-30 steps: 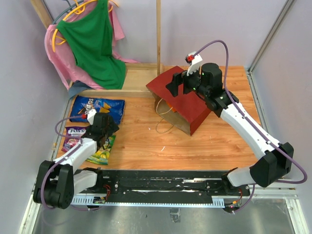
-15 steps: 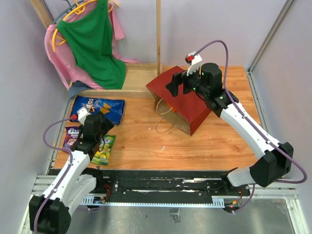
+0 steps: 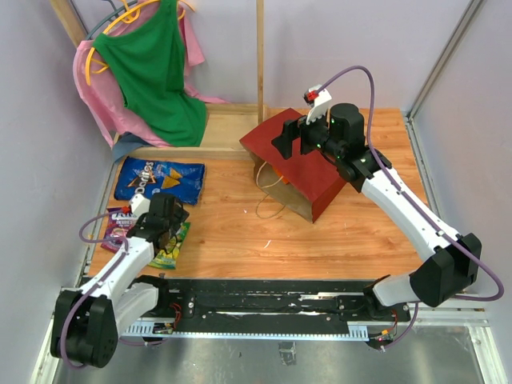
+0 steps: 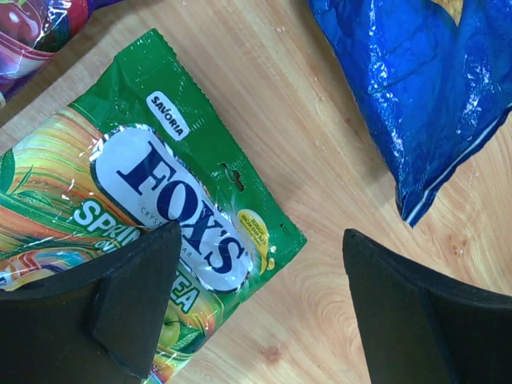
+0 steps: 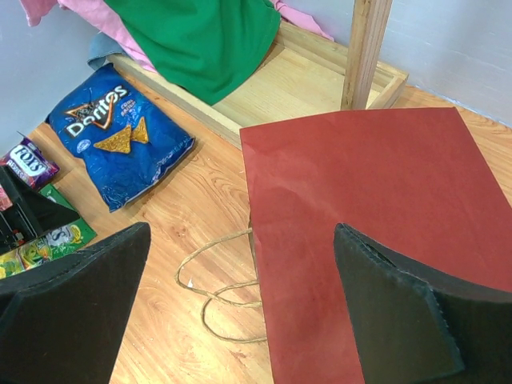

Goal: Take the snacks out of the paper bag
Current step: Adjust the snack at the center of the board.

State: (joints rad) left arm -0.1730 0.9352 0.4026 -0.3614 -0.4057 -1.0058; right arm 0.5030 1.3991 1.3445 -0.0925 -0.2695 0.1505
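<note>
The dark red paper bag [image 3: 308, 170] [image 5: 384, 216] lies on its side at the back of the table, its mouth facing left and its cord handles [image 3: 270, 198] [image 5: 214, 290] spilled on the wood. My right gripper [image 3: 293, 139] [image 5: 240, 240] hovers open above the bag's mouth edge, holding nothing. Three snacks lie at the left: a blue Doritos bag [image 3: 158, 179] [image 4: 416, 88] [image 5: 120, 144], a purple packet [image 3: 117, 225] [image 4: 32, 32] and a green Fox's packet [image 3: 170, 245] [image 4: 152, 184]. My left gripper [image 3: 170, 219] [image 4: 260, 256] is open and empty, low over the green packet's corner.
Green and pink clothes on hangers [image 3: 152, 68] hang at the back left beside an upright wooden post [image 3: 260, 56] on a wooden frame [image 5: 320, 72]. Walls close in on the left and right. The black rail with the arm bases [image 3: 272, 304] runs along the near edge.
My left arm has drawn back toward the near left, and its open gripper has shifted slightly over the green packet. The right arm and the bag have not moved.
</note>
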